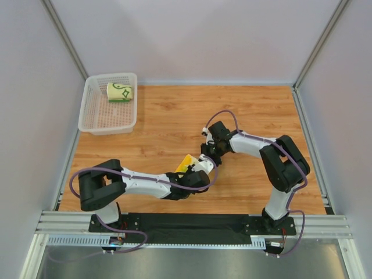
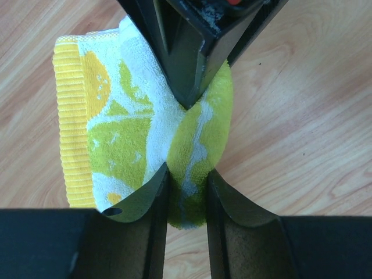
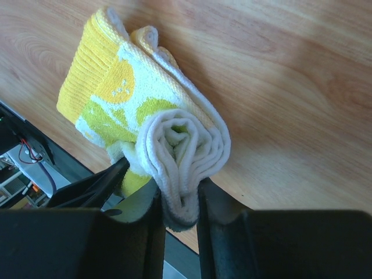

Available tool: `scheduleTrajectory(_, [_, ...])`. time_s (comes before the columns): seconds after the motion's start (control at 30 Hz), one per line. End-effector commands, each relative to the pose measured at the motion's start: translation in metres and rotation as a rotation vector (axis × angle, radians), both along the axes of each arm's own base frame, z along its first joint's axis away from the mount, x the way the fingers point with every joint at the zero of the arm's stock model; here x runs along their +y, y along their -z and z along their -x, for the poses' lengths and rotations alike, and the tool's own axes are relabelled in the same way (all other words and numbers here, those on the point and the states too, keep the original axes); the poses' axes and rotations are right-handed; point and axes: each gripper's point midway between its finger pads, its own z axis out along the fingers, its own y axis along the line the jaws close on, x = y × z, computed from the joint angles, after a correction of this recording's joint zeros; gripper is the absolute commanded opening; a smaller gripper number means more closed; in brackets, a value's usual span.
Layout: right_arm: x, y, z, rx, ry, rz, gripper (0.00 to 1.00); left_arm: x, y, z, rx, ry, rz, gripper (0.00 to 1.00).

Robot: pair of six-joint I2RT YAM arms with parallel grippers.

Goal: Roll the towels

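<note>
The yellow-and-green towel sits well apart from the basket, nearer the arms' bases and off to its right. Both arms meet over it. The left jaws are clenched on one end of it and the right jaws on the opposite end. I cannot tell whether it rests on the worktop or hangs just above it. The other towel, cream with green lines, lies already rolled inside the basket, towards its far wall.

By my reading, rolling of the second towel is still under way. The coil is formed and pinched, but the flat part with the ribbed yellow edge still has to be rolled up. The next move likely calls for one pair of jaws to let go while the other keeps the layers squeezed so the soft cloth does not spring open. Once it is all rolled up, probably, it gets carried to the basket.

The overhead view alone shows the basket and the finished towel, but only a sliver of yellow here. The right wrist view shows the spiral end of the yellow-and-green towel, several layers deep. The left wrist view shows its printed face and ribbed yellow edge, with the right jaws biting in from above.
</note>
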Motion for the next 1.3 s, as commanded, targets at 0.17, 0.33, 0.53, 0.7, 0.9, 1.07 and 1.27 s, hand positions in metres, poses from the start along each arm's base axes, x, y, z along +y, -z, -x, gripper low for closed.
scheduleTrajectory(0.17, [-0.031, 0.04, -0.014, 0.013, 0.028, 0.126, 0.27, 0.037, 0.039, 0.057, 0.312, 0.033, -0.048, 0.0])
scheduleTrajectory(0.33, [-0.041, 0.035, -0.025, -0.015, 0.07, 0.158, 0.36, 0.038, 0.023, 0.063, 0.324, 0.021, 0.023, 0.0])
scheduleTrajectory(0.53, [-0.06, 0.026, -0.037, -0.066, 0.112, 0.239, 0.37, 0.04, 0.011, 0.069, 0.343, 0.023, 0.064, 0.0])
scheduleTrajectory(0.7, [-0.075, 0.025, -0.041, -0.098, 0.129, 0.321, 0.37, 0.037, 0.005, 0.075, 0.374, 0.023, 0.112, 0.0])
scheduleTrajectory(0.9, [-0.092, 0.02, -0.044, -0.132, 0.148, 0.405, 0.37, 0.034, -0.002, 0.082, 0.414, 0.021, 0.193, 0.0])
scheduleTrajectory(1.07, [-0.095, 0.009, -0.046, -0.155, 0.164, 0.402, 0.37, 0.036, -0.01, 0.082, 0.447, -0.005, 0.287, 0.0])
scheduleTrajectory(1.27, [-0.094, -0.005, -0.044, -0.177, 0.166, 0.378, 0.37, 0.045, -0.015, 0.078, 0.567, -0.109, 0.503, 0.0])
